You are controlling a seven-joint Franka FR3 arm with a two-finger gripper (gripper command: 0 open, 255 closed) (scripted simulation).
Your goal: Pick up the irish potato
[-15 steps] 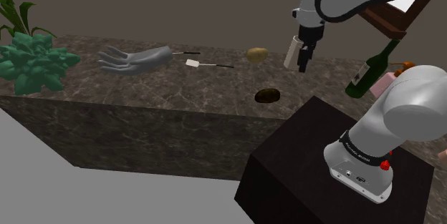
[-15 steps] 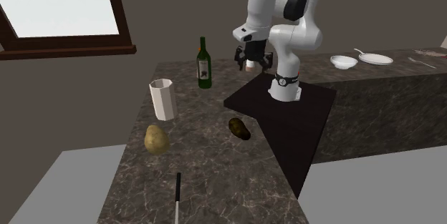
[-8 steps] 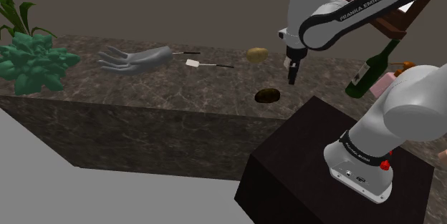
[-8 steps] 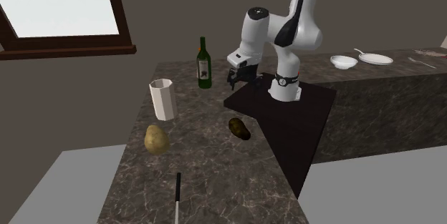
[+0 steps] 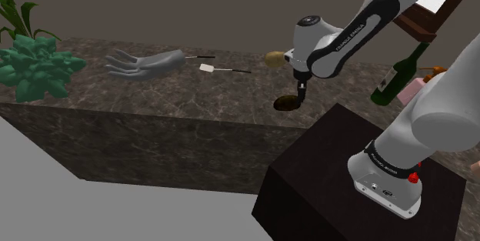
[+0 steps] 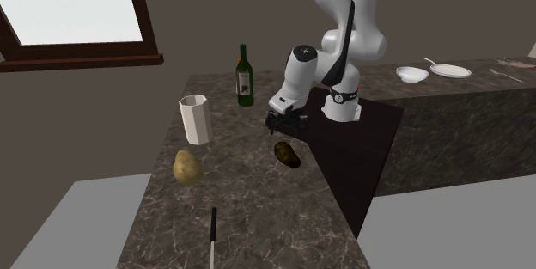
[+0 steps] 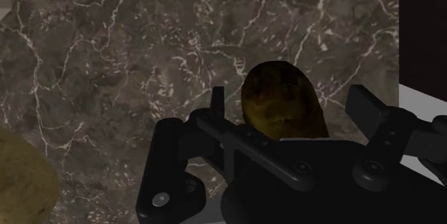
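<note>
Potato point(image 7: 283, 101) lies flat on the counter point(image 7: 107, 58), long axis lined up with the gap between spread jaws.

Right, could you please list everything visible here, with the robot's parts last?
dark brown potato: one, dark brown, on counter between the fingers of the gripper
cup: one, white, upright on counter
pale potato: one, tan, on counter near cup
wine bottle: one, green, upright on counter
hand figure: one, grey, lying on counter
utensil: one, white head, beside hand figure
plants: two, green, shoulder view's left
bowl: one, white, on counter beyond stand
counter: one, dark marbled, beside stand
stand: one, black, under arm
arm: one, white, bent down over counter
gripper: one, black, open
</note>
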